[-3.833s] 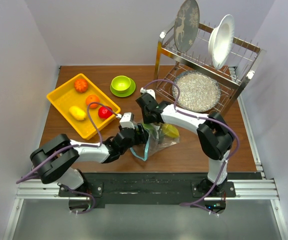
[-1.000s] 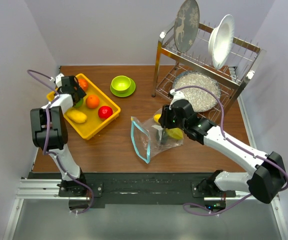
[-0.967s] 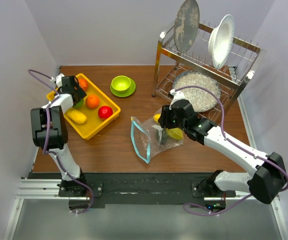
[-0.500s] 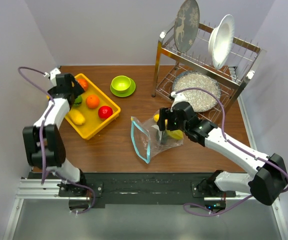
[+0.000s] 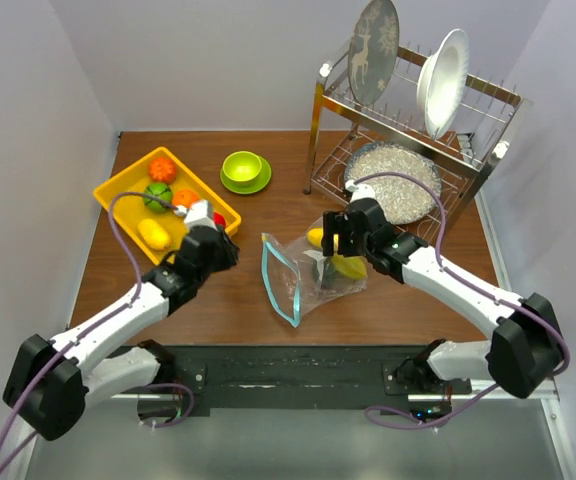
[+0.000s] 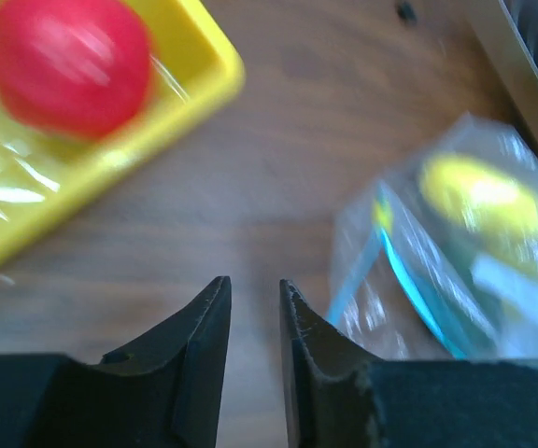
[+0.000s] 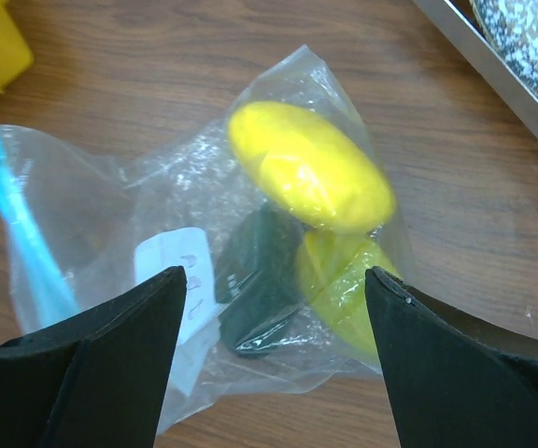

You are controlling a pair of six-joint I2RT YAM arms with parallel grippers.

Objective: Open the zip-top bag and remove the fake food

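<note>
Right gripper (image 7: 276,273) hangs wide open and empty over the bag (image 5: 290,290), food (image 7: 311,177) inside. Left gripper (image 6: 255,285), barely parted, empty, is left of the bag. Pinching through plastic would likely lift bag and all.

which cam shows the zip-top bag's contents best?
Right wrist: the zip-top bag fills the frame, sharp, with the fake food inside, two yellow pieces and a dark green one. Top external shows it small, contents hard to read. Left wrist catches it blurred at the right edge.
</note>
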